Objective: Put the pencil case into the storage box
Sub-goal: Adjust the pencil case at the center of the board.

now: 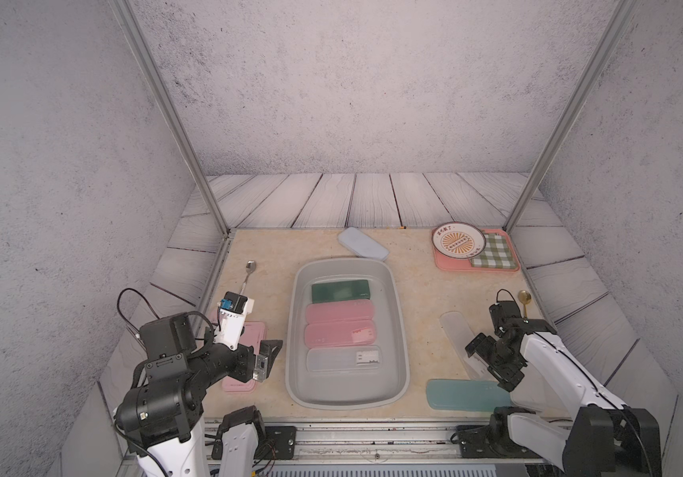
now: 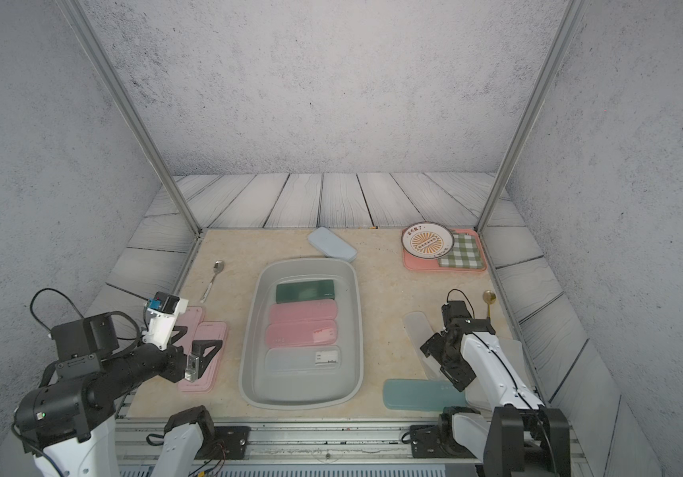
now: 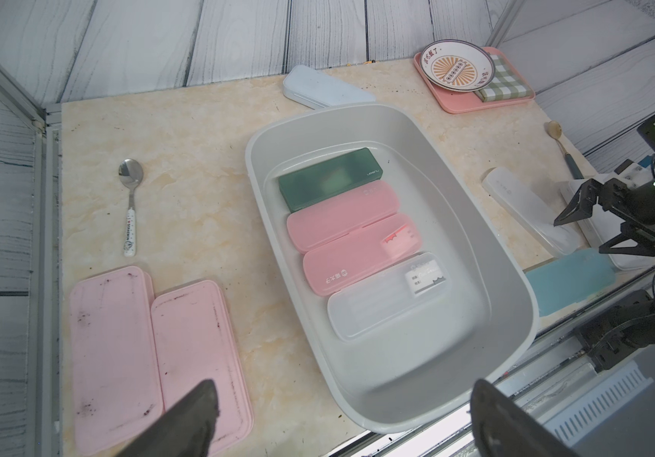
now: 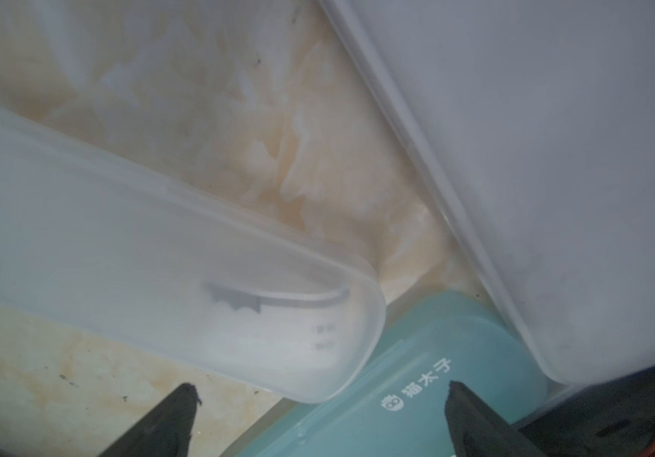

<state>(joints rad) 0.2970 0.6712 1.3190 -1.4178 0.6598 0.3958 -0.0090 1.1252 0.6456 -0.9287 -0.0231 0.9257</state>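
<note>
On the middle of the table sits the storage box point(image 1: 348, 390), a big grey tub. Four pencil cases already lie flat inside it, side by side: a green case point(image 1: 340, 290) at the far end, then a pink case point(image 1: 339, 311), a second pink case point(image 1: 339, 333), and a clear case point(image 1: 343, 359) nearest the robot. They lie in a neat row, most likely so that more can fit in.

More cases are outside the box. A frosted case point(image 1: 457, 330) and a teal case point(image 1: 465, 395) lie on the robot's right side, with their ends close together. A pale blue case point(image 1: 363, 243) lies just behind the box. Some flat pink cases point(image 3: 114, 356) lie on the left side.

The right gripper point(image 4: 319, 389) is down low, right where the frosted case meets the teal one. Its jaws are spread wide and it holds nothing. It looks ready to pick one up, but which one is hard to tell.

The left gripper point(image 3: 341, 385) is also spread wide and empty. It hangs above the table between the flat pink cases and the box, maybe to keep out of the way.
</note>
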